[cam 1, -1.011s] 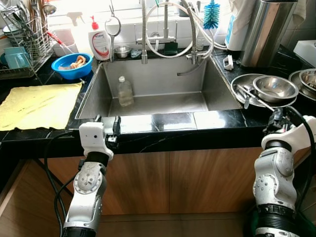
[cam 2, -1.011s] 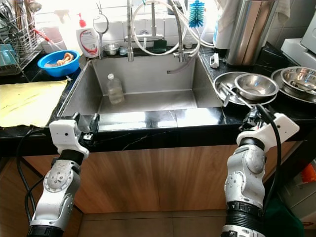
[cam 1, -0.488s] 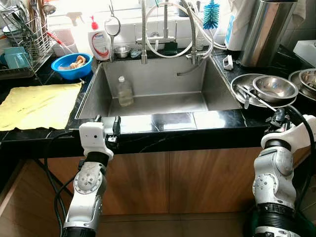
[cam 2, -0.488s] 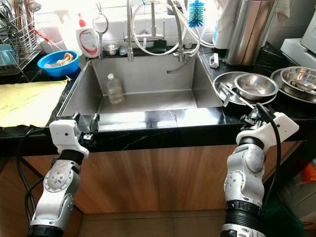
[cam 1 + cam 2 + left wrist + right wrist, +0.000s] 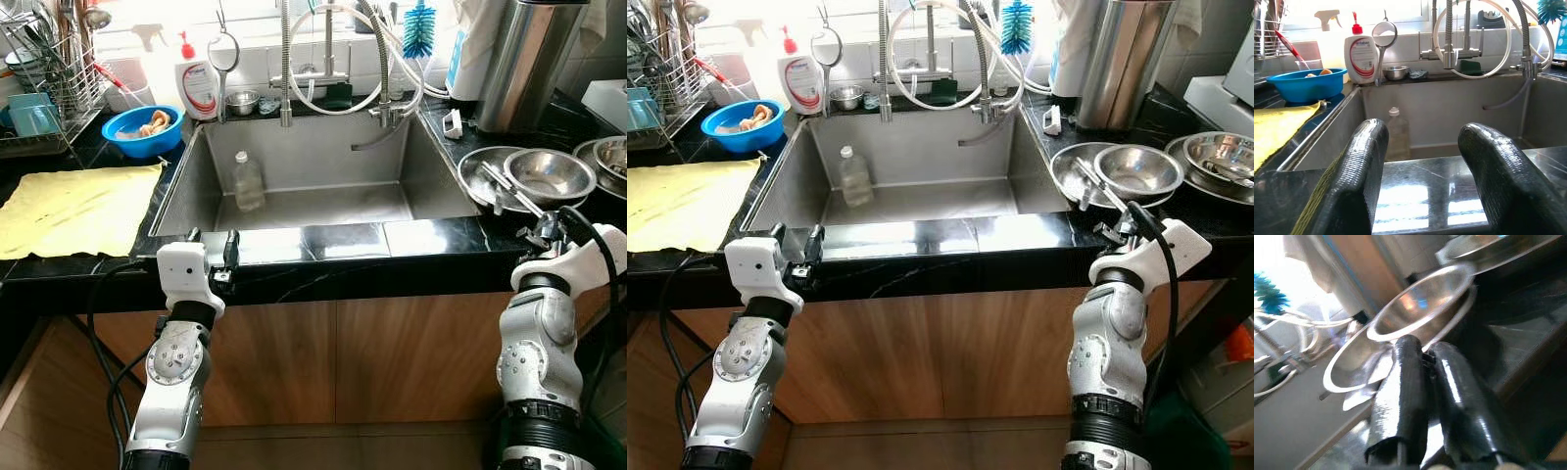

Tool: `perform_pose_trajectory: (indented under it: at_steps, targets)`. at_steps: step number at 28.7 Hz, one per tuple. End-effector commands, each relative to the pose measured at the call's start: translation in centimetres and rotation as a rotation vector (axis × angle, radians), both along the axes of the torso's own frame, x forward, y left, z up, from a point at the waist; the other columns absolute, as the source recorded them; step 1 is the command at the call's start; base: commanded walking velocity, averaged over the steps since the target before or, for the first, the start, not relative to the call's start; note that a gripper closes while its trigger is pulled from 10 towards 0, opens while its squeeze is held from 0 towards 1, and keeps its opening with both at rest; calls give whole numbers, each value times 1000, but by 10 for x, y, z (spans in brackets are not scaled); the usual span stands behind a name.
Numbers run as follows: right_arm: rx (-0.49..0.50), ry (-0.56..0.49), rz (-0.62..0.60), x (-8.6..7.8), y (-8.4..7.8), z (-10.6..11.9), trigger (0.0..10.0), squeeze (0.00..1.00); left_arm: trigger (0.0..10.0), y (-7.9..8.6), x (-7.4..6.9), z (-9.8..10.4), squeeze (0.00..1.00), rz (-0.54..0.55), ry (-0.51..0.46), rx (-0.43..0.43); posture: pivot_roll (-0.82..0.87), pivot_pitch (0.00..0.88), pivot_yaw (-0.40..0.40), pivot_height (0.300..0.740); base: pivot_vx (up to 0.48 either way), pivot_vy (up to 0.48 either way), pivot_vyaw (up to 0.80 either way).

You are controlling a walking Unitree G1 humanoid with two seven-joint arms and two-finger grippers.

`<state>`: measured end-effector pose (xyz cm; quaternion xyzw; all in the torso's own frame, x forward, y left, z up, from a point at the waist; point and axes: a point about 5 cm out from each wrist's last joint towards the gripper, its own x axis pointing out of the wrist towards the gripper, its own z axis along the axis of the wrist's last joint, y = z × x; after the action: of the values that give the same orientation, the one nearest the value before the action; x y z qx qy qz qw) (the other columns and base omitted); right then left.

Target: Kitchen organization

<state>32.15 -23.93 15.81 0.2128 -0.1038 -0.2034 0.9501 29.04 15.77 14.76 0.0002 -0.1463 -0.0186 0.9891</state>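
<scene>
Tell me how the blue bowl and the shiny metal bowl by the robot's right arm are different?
The blue bowl is plastic-looking and bright blue; the steel bowl is shiny silver. The blue bowl sits on the counter left of the sink with something pale inside; the steel bowl sits right of the sink, nested on a wider steel dish, and looks empty. Both are round, upright and open at the top.

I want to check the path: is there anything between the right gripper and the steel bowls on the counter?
Yes, a long metal utensil, its handle reaching toward the gripper. The right gripper, fingers together, sits at the counter edge just before the stacked steel bowls.
</scene>
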Motion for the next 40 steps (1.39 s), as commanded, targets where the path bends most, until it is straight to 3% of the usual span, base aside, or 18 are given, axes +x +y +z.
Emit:
perform_pose_trajectory:
  at_steps: [1,2,3,4,13,19,30,34,36,38,40]
  targets:
    - [14,-3,22,3,5,2,1961,0,10000,1,1,4,0,6,-9,23,-124,0,84,740,0,0,0]
    - [15,-3,37,4,6,2,5176,0,10000,1,1,3,0,7,-8,23,-123,0,83,740,0,0,0]
    - [12,-2,45,4,7,2,9765,0,10000,0,1,3,0,7,-7,24,-123,0,83,740,0,0,0]
    - [5,-1,57,5,9,2,10000,0,10000,1,1,3,0,7,-8,24,-122,0,82,740,0,0,0]
    - [21,-48,78,7,12,10,10000,0,10000,1,1,3,0,14,-5,29,-121,0,81,740,0,0,0]
    - [27,-205,157,8,23,39,10000,0,10000,2,1,3,0,17,-6,30,-124,0,83,740,0,0,0]
    - [-2,-244,264,10,37,52,10000,0,10000,2,1,3,0,21,-5,32,-122,0,82,740,0,0,0]
    - [-202,-147,415,19,53,50,10000,0,10000,1,2,3,0,19,-5,29,-129,0,82,740,0,0,0]
    - [-270,-62,494,25,59,46,10000,0,10000,1,3,3,0,17,-4,28,-131,0,83,740,0,0,0]
    - [-397,21,549,32,63,41,10000,0,10000,0,2,3,0,17,-3,27,-134,0,81,740,0,0,0]
    - [-402,109,596,39,64,32,10000,0,10000,0,3,2,0,18,-2,25,-133,0,79,740,0,0,0]
